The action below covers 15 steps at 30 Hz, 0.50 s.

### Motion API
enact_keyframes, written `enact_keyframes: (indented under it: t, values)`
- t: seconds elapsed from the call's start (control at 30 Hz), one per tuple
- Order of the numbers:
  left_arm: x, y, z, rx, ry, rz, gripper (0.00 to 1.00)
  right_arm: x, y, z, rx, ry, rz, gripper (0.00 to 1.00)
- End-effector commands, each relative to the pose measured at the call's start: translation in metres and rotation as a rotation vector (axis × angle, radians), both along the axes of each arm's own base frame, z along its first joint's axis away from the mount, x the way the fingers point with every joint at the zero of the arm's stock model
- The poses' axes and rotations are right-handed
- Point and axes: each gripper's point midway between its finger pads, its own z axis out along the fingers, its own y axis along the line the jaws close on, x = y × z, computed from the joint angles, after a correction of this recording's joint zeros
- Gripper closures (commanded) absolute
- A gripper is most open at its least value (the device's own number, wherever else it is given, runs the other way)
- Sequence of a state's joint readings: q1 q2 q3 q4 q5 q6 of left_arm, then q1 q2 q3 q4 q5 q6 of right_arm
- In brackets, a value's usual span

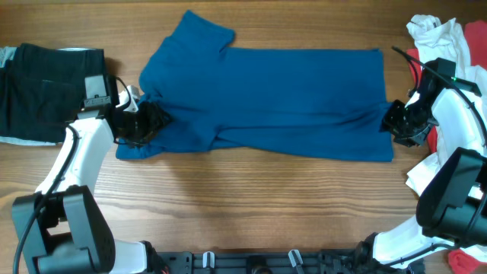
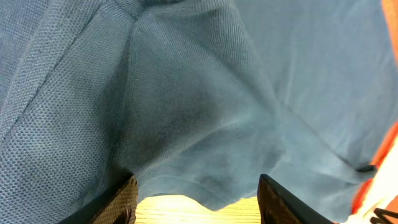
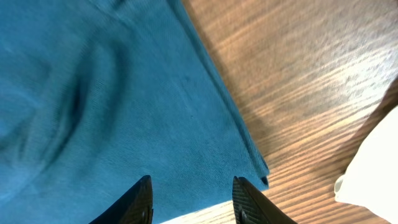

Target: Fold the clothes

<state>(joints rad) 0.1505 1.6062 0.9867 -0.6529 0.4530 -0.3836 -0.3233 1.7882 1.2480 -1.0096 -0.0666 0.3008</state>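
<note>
With jaws apart, the left gripper (image 2: 196, 200) and right gripper (image 3: 190, 200) straddled the blue shirt (image 1: 281, 91) edges, probably needing to pinch next for a fold.

The large deep-blue shirt of knitted fabric (image 3: 124, 124) lies flat on the light brown wooden bench (image 3: 311, 74). The bare wood shows to the right of the shirt. The shirt's straight hemmed edge goes diagonally and ends in a corner. A soft wrinkle with a dark shadow crosses the cloth, well apart from this edge. The right gripper (image 3: 193, 202) stands over the shirt near that corner. Its two dark fingers (image 3: 142, 198) are apart, with blue cloth and a thin strip of bench between them. Beyond the corner, apart from the shirt, there is a white rounded shape (image 3: 373, 168); its material I cannot tell.
</note>
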Motion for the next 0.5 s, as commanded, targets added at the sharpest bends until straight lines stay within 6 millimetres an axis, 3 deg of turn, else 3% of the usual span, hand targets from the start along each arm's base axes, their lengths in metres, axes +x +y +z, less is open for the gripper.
enact_keyframes:
  t: [0.0, 0.3, 0.47]
  values:
    - [0.002, 0.017, -0.001, 0.142, -0.016, -0.009, 0.39, -0.004, 0.004, -0.009, 0.007, 0.028, 0.021, 0.59]
    - [-0.01, 0.021, -0.009, 0.169, 0.039, -0.004, 0.38, -0.006, 0.006, -0.01, 0.015, 0.037, 0.024, 0.59]
    - [-0.01, 0.027, -0.012, 0.206, 0.045, 0.007, 0.38, 0.0, 0.04, -0.006, 0.18, -0.016, 0.147, 0.69]
